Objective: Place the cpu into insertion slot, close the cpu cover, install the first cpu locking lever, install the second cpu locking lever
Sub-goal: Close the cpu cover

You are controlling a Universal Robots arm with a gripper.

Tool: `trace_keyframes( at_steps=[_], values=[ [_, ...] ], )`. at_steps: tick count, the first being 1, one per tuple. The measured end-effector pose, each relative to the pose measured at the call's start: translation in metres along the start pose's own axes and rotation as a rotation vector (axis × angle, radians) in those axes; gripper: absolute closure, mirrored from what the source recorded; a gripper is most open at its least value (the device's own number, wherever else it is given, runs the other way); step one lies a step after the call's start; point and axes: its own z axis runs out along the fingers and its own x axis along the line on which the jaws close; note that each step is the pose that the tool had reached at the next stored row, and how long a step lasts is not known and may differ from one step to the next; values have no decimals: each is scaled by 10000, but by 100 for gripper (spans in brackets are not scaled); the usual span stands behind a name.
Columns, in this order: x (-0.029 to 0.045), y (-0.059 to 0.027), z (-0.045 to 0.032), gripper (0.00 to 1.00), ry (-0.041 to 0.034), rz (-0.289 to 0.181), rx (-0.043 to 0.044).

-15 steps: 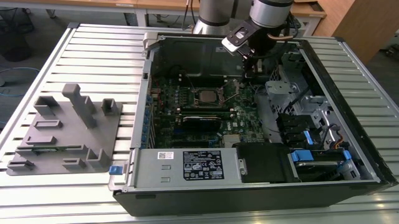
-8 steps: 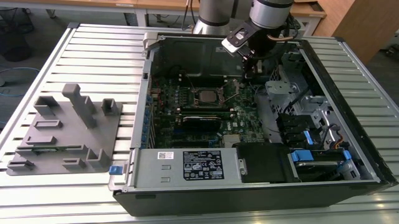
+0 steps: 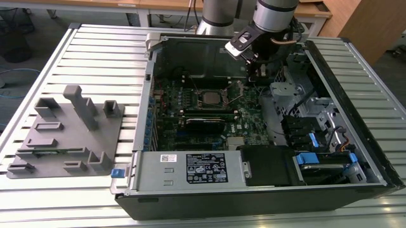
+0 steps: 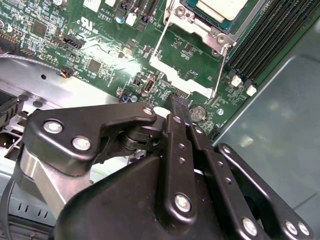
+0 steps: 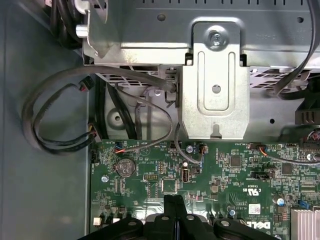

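Arm (image 3: pixel 276 14) — silver-grey tube segments, white-faced black box at wrist. Gripper (image 4: pixel 175 103) — matte black linkage bars, silver screw heads at pivots, brushed-metal base.

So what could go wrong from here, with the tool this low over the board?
The shut black tool sits close over the green motherboard; a drift could strike the round silver coin battery or small parts nearby.
The thin silver wire levers beside the silver-tan square cpu look unlatched; a sideways pass may bend one.
Loose black cables by the board edge could catch the arm.
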Motion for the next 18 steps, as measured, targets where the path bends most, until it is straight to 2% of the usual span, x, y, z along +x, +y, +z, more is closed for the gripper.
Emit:
trace_keyframes(
  at_steps=[8,18],
  values=[
    [0,2,53,89,1,0,-1],
    [0,6,83,89,1,1,0]
  ],
)
